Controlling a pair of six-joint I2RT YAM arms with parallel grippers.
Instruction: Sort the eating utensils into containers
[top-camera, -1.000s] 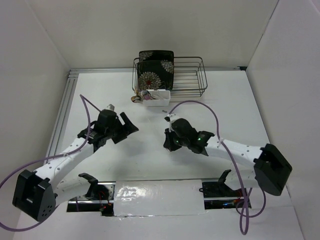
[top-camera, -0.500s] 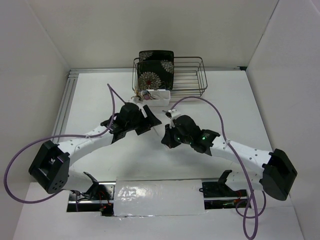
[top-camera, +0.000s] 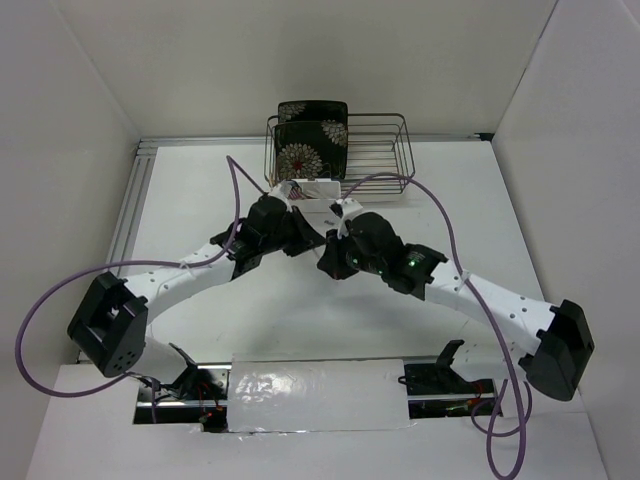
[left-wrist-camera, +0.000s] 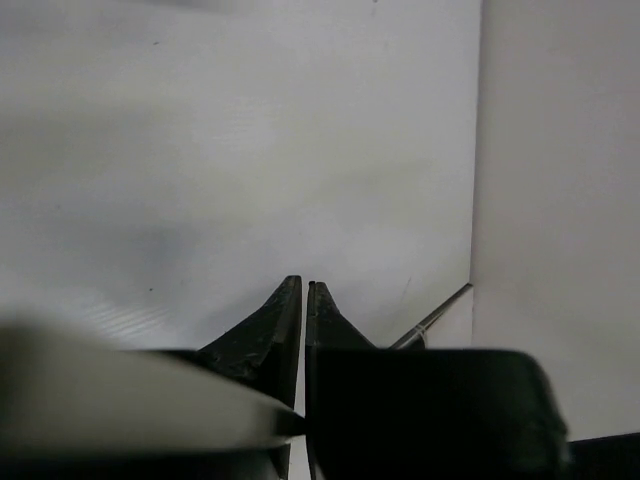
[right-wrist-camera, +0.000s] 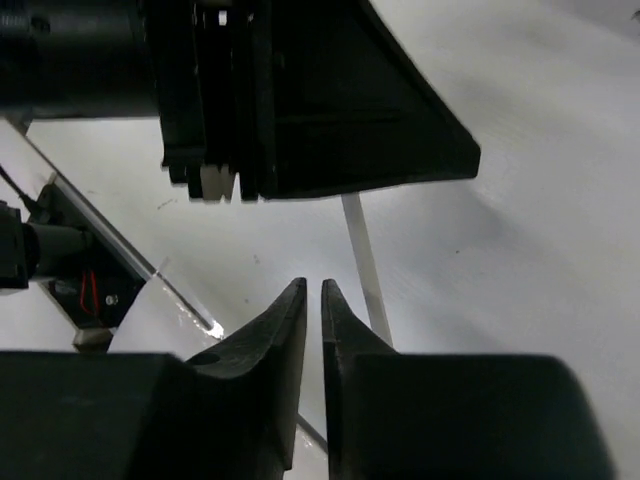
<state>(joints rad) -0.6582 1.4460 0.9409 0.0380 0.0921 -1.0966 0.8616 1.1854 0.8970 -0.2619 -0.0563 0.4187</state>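
The white tub (top-camera: 320, 193) stands in front of the wire rack, with a pinkish utensil end (top-camera: 293, 187) showing in it. Both grippers meet just in front of the tub. My left gripper (top-camera: 316, 240) (left-wrist-camera: 304, 285) has its jaws down to a hairline slit with nothing visible in it. A thin silvery utensil shaft (left-wrist-camera: 440, 313) shows beside its right finger. My right gripper (top-camera: 324, 266) (right-wrist-camera: 313, 285) has a narrow gap with nothing in it. A pale slender utensil (right-wrist-camera: 365, 265) runs from under the left gripper (right-wrist-camera: 300, 100) down behind my right finger; who holds it is hidden.
The dark wire rack (top-camera: 380, 150) stands at the back of the table with the black floral plate (top-camera: 312, 140) upright in its left end. White walls close in both sides. Purple cables loop over both arms.
My left arm swung right to the centre and its wide-open jaws closed. My right arm shifted up toward the tub and its shut jaws parted slightly.
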